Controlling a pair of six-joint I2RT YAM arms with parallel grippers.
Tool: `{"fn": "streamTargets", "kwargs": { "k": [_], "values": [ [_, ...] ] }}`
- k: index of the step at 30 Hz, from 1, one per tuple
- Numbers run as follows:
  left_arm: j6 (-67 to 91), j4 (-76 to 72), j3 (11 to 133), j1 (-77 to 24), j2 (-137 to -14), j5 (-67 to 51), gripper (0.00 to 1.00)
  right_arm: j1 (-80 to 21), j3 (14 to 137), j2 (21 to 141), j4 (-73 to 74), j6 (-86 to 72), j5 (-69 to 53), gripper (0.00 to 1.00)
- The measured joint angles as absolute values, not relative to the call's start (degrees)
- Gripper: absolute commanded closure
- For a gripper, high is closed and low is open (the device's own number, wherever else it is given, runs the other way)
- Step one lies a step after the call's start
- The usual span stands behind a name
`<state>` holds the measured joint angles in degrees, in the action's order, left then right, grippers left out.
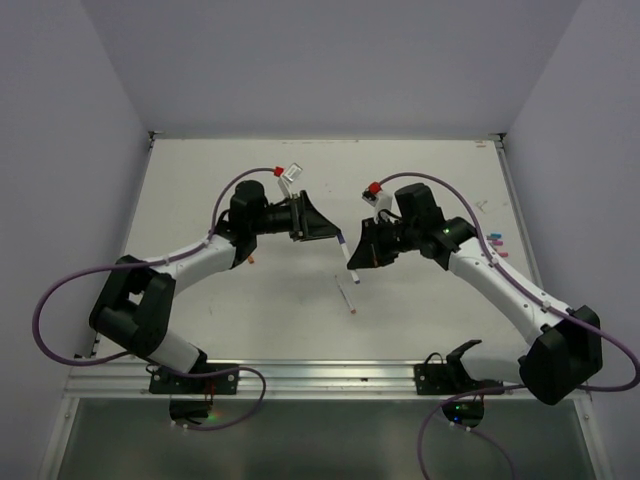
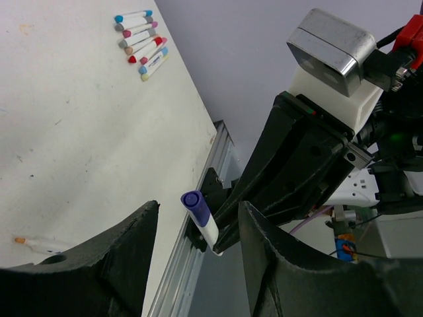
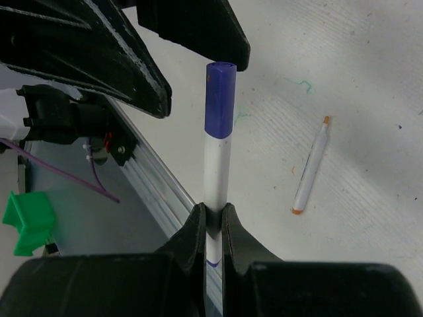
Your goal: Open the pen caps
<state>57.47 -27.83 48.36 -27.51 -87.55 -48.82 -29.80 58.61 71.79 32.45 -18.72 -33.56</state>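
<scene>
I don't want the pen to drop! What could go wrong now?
The right tool pinches the white pen only at its fingertips, so a pull might slide the whole pen out instead of freeing the purple cap. The left tool is open near the cap, and the pen looks tilted to it, so it may close crooked.

Left arm (image 1: 190, 262) holds its jaws apart; right arm (image 1: 500, 283) has its clamped.

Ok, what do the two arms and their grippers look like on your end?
They match: white links between chunky black joints on the left arm and right arm, each with a looping purple cable. The left gripper and right gripper have broad, matte black, wedge-shaped fingers. A small red part sits at the right wrist.
</scene>
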Motion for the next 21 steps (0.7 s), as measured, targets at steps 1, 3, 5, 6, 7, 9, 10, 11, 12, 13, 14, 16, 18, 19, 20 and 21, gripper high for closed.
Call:
{"fn": "streamTargets", "kwargs": {
  "k": [1, 3, 5, 6, 7, 9, 10, 11, 12, 13, 14, 16, 18, 19, 20, 21],
  "values": [
    [57.47, -27.83, 48.36, -27.64, -87.57, -48.47, 0.45, -30.04, 59.0, 72.2, 32.21, -18.87, -33.56, 1.0],
    [57.52, -27.83, 48.36, -27.92, -87.7, -47.46, 0.46, -30.5, 59.66, 73.06, 31.48, -19.11, -33.54, 1.0],
    [57.52, -27.83, 48.36, -28.18, -87.92, -46.61, 0.48, -31.0, 60.16, 73.65, 31.09, -19.33, -33.43, 1.0],
    [57.6, -27.83, 48.36, -28.34, -88.05, -46.22, 0.48, -31.22, 60.31, 73.89, 30.83, -19.42, -33.34, 1.0],
    [57.67, -27.83, 48.36, -28.51, -88.16, -45.89, 0.49, -31.44, 60.42, 74.08, 30.7, -19.46, -33.1, 1.0],
    [57.8, -27.81, 48.36, -28.73, -88.27, -45.5, 0.51, -31.68, 60.51, 74.35, 30.46, -19.46, -32.64, 1.0],
    [57.91, -27.81, 48.36, -28.86, -88.27, -45.21, 0.51, -31.77, 60.51, 74.39, 30.44, -19.46, -32.49, 1.0],
    [57.93, -27.81, 48.36, -28.95, -88.27, -45.01, 0.53, -31.77, 60.53, 74.41, 30.39, -19.46, -32.42, 1.0],
    [57.95, -27.81, 48.36, -29.04, -88.27, -44.75, 0.55, -31.77, 60.51, 74.41, 30.37, -19.46, -32.38, 1.0],
    [57.98, -27.81, 48.36, -29.08, -88.27, -44.64, 0.57, -31.77, 60.51, 74.41, 30.35, -19.46, -32.25, 1.0],
    [58.02, -27.81, 48.36, -29.1, -88.27, -44.49, 0.6, -31.77, 60.51, 74.41, 30.35, -19.46, -32.1, 1.0],
    [58.02, -27.81, 48.36, -29.19, -88.27, -44.21, 0.61, -31.77, 60.51, 74.41, 30.35, -19.46, -31.64, 1.0],
    [58.06, -27.81, 48.36, -29.45, -88.27, -43.86, 0.64, -31.83, 60.51, 74.41, 30.24, -19.51, -31.05, 1.0],
    [58.08, -27.81, 48.36, -29.61, -88.27, -43.68, 0.66, -31.81, 60.51, 74.46, 30.13, -19.55, -30.98, 1.0],
    [58.11, -27.81, 48.36, -29.74, -88.27, -43.46, 0.69, -31.81, 60.51, 74.5, 29.91, -19.66, -30.94, 1.0],
    [58.15, -27.81, 48.36, -29.85, -88.27, -43.29, 0.71, -31.81, 60.51, 74.54, 29.65, -19.75, -30.85, 1.0]
  ]
}}
